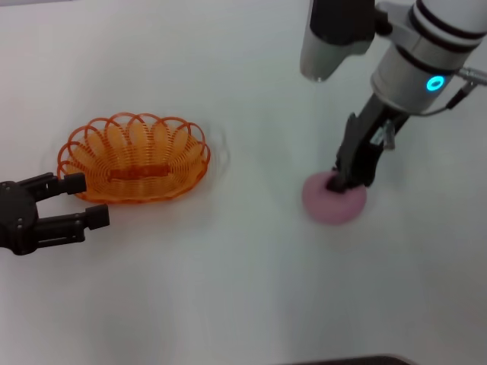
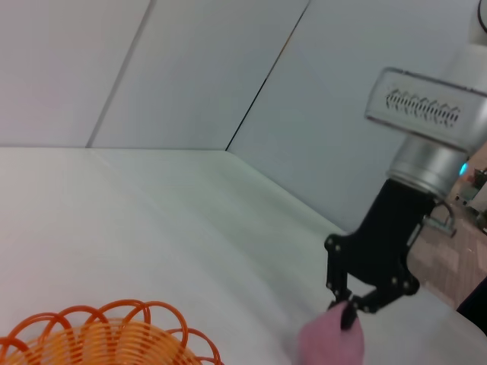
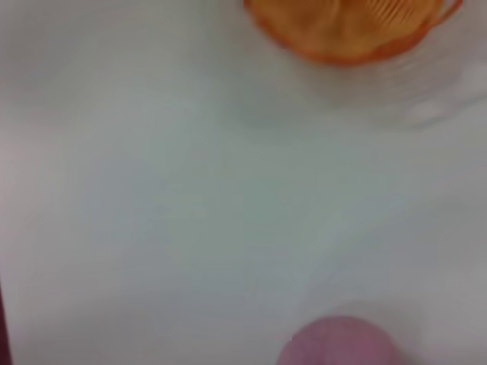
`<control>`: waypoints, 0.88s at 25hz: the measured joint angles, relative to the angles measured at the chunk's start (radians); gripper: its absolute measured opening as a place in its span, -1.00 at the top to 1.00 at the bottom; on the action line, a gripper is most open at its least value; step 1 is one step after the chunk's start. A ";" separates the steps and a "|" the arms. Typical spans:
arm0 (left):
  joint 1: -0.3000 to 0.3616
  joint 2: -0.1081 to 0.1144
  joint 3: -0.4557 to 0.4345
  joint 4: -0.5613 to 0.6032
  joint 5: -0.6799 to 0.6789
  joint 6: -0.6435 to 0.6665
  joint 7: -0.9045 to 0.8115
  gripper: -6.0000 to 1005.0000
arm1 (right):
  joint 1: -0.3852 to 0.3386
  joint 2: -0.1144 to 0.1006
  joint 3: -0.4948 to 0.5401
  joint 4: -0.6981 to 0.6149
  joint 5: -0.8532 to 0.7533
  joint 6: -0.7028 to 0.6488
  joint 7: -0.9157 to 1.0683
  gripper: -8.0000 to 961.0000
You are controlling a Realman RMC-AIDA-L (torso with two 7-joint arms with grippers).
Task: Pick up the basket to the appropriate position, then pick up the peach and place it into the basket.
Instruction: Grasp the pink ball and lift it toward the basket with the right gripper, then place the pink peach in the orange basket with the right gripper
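The orange wire basket (image 1: pixel 137 161) stands on the white table at the left; it also shows in the left wrist view (image 2: pixel 99 341) and the right wrist view (image 3: pixel 346 30). My left gripper (image 1: pixel 85 200) is open and empty, just left of the basket's near rim and apart from it. The pale pink peach (image 1: pixel 335 205) rests on the table at the right, also in the left wrist view (image 2: pixel 331 344) and the right wrist view (image 3: pixel 338 346). My right gripper (image 1: pixel 340 182) reaches down onto the peach's top, fingertips pinched together there, as the left wrist view (image 2: pixel 348 313) shows.
The white table (image 1: pixel 243 274) lies bare between basket and peach and toward the front. A grey wall (image 2: pixel 228 68) stands behind the table. A dark edge (image 1: pixel 358 360) runs along the front.
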 joint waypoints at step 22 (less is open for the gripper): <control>-0.010 -0.001 0.023 -0.001 0.006 0.001 -0.017 -0.81 | 0.090 0.006 -0.054 -0.052 0.365 0.330 -0.018 0.81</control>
